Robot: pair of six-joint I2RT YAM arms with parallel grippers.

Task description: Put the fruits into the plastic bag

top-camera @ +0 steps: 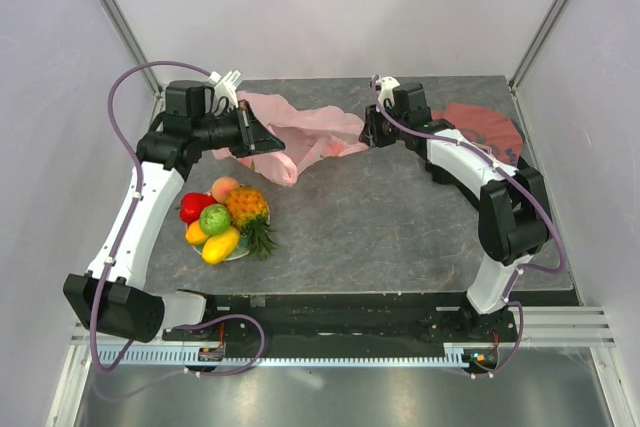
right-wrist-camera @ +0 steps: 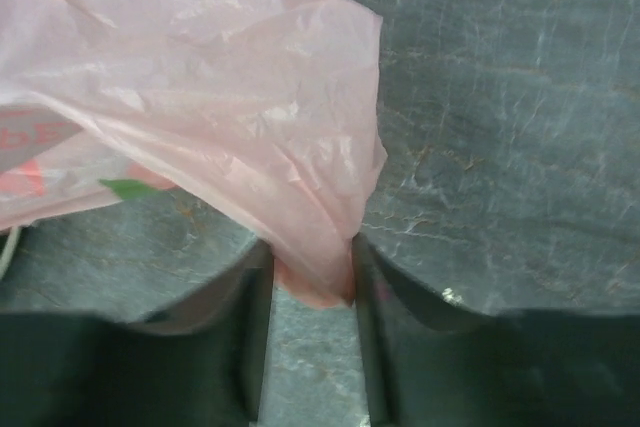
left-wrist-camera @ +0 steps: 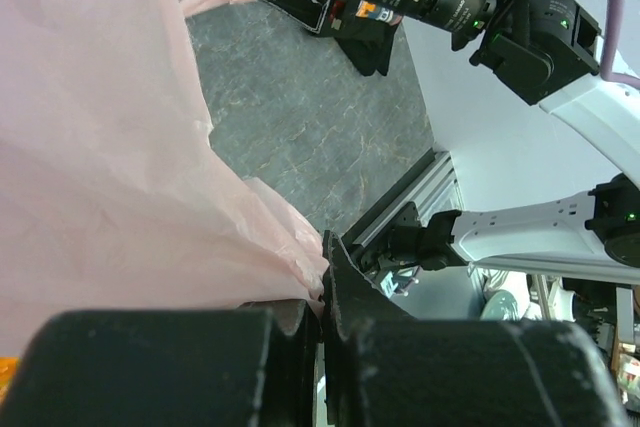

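Observation:
The pale-pink plastic bag point(top-camera: 300, 127) hangs lifted off the table, between my two grippers. My left gripper point(top-camera: 265, 142) is shut on the bag's left edge; in the left wrist view the film point(left-wrist-camera: 100, 147) is pinched between the closed fingers point(left-wrist-camera: 327, 247). My right gripper point(top-camera: 368, 135) is at the bag's right end. There a fold of the bag point(right-wrist-camera: 200, 77) fills the gap between its fingers point(right-wrist-camera: 310, 267) and touches both. The fruits sit piled near the left front: pineapple point(top-camera: 248, 207), red piece point(top-camera: 195, 207), green one point(top-camera: 215, 219), peach point(top-camera: 225, 188), yellow ones point(top-camera: 221, 245).
The fruits rest on a small pale plate point(top-camera: 238, 254). A dark-red item point(top-camera: 480, 125) lies at the back right, behind the right arm. White walls and frame posts close in the table on three sides. The grey table top point(top-camera: 370, 217) spreads between the arms.

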